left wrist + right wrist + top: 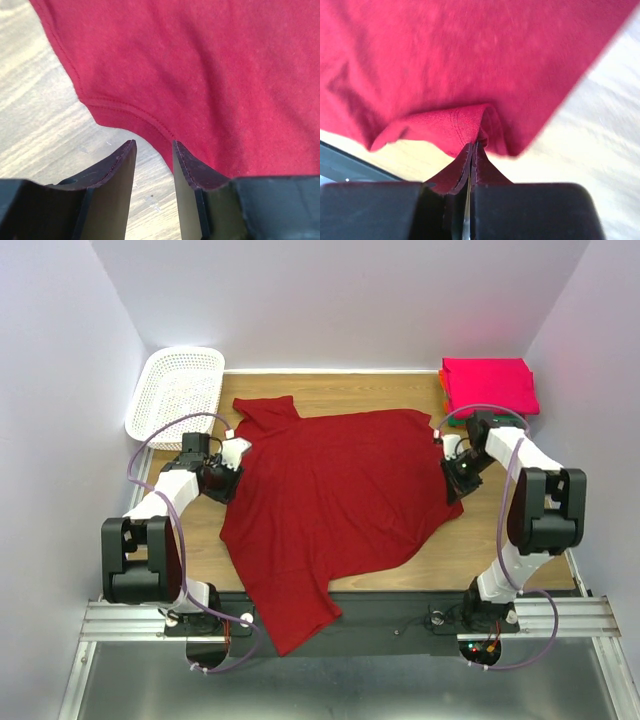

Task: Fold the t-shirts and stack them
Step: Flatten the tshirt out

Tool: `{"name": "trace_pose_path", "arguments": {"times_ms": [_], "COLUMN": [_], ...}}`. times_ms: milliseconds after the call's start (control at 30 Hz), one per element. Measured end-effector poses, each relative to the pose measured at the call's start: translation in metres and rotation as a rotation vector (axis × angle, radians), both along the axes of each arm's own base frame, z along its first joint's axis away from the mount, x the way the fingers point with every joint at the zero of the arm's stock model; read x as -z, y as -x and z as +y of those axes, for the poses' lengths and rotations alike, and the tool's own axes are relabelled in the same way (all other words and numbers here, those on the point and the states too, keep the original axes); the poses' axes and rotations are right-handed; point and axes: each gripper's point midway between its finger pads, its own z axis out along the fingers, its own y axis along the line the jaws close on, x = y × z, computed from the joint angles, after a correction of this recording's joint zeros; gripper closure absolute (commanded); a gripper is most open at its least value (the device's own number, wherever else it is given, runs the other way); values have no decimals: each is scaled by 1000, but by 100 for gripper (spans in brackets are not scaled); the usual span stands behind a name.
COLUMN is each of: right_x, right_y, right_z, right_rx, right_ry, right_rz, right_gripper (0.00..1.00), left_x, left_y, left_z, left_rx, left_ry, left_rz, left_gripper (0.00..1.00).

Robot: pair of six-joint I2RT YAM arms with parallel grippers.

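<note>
Crimson t-shirt (pixel 335 490) lies spread on table (pixel 400 400). Right gripper (pixel 472 146) — clenched on a fold at the shirt's right edge. Left gripper (pixel 152 145) — released, at the shirt's left hem. Folded pink t-shirt (pixel 490 383) sits beyond its far-right corner.

You are looking down from above and behind the arm bases (pixel 205 622) in the top view, taking in the whole worktop (pixel 350 390). Your wrist cameras are peering close past the left claw (pixel 154 145) and right claw (pixel 473 146), all three sharing the crimson shirt (pixel 340 490).
</note>
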Motion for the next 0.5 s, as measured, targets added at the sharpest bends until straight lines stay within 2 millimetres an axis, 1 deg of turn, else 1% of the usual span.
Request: {"name": "trace_pose_path", "arguments": {"times_ms": [167,233,267,367,400,500], "right_x": [-32,-40,-40,-27,-20,-4], "right_y": [9,18,24,63,82,117], "right_z": [-11,-21,-25,-37,-41,-51], "right_rx": [1,-8,-12,-44,-59,-94], "right_ry": [44,92,113,183,209,262], "right_rz": [-72,-100,-99,-33,15,111], "right_gripper": [100,99,99,100,99,100], "left_x": [3,3,3,4,4,5], "left_y": [1,1,1,2,2,3], "left_z": [3,5,6,9,10,12], "left_rx": [-6,-6,-6,-5,-5,-5], "left_ry": [-17,-28,-34,-51,-57,-70], "left_rz": [6,7,5,7,9,10], "left_gripper": [62,63,63,63,63,63]}}
